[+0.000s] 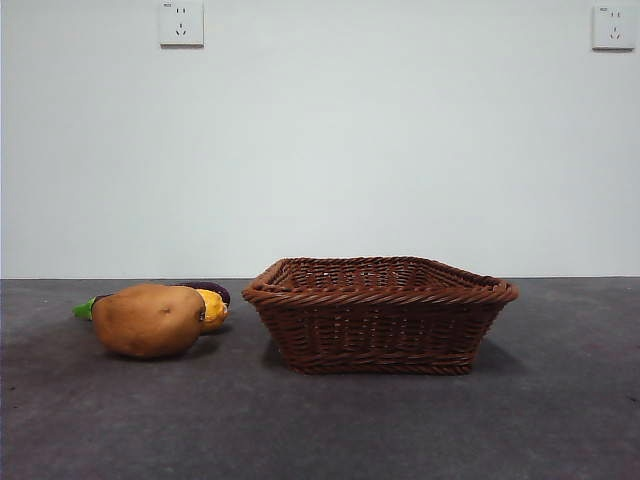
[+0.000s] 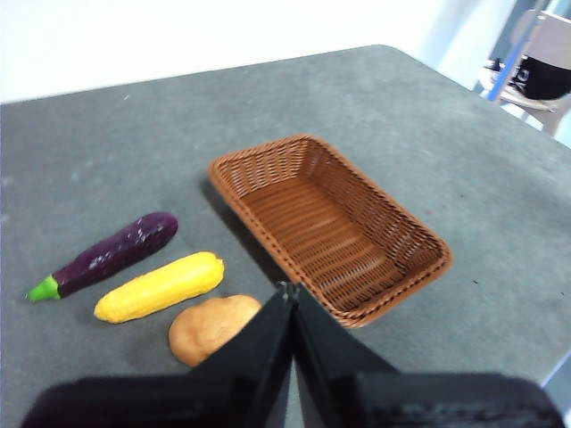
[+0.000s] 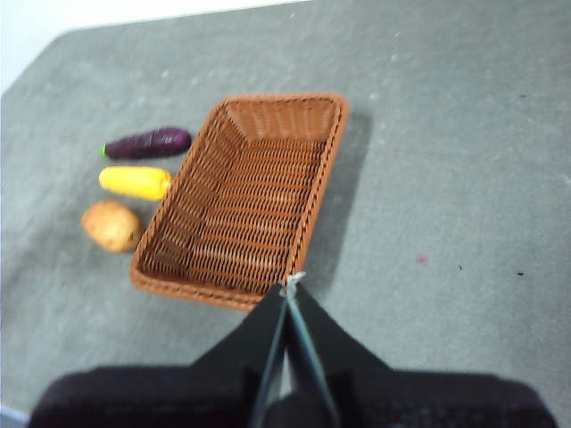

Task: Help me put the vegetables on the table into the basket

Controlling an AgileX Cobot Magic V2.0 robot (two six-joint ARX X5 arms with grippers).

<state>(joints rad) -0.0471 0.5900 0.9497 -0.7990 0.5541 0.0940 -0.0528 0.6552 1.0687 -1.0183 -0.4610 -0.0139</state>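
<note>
The bench (image 1: 330,430) is the largest thing here, a flat, matte, dark grey surface with faint specks and scuffs, its far corner rounded in the left wrist view. Behind it rises a plain pale wall (image 1: 320,150) with two white sockets (image 1: 181,22) high up, one toward each top corner of the front view.

The basket (image 1: 380,330) stands on the bench, a shallow rectangle of brown woven wicker with flared sides and a braided rim; its inside holds nothing. The three vegetables lie in a row just beside one long side of it, all on the bench and outside the basket.

The eggplant (image 2: 111,254) is long and slim, glossy dark purple with a bright green stem end, and lies farthest from the camera in the front view, where only its ends show. The yellow piece (image 2: 161,286) lies next to it, an elongated, slightly bumpy shape, roughly parallel to the eggplant. The potato (image 1: 150,320) is a rounded tan-brown oval with a dull skin, nearest the front camera and hiding most of the other two.

The left gripper (image 2: 287,291) hangs above the bench over the potato and the basket's edge, jaws pressed together on nothing. The right gripper (image 3: 290,283) hangs above the basket's short end, jaws likewise closed and empty.
</note>
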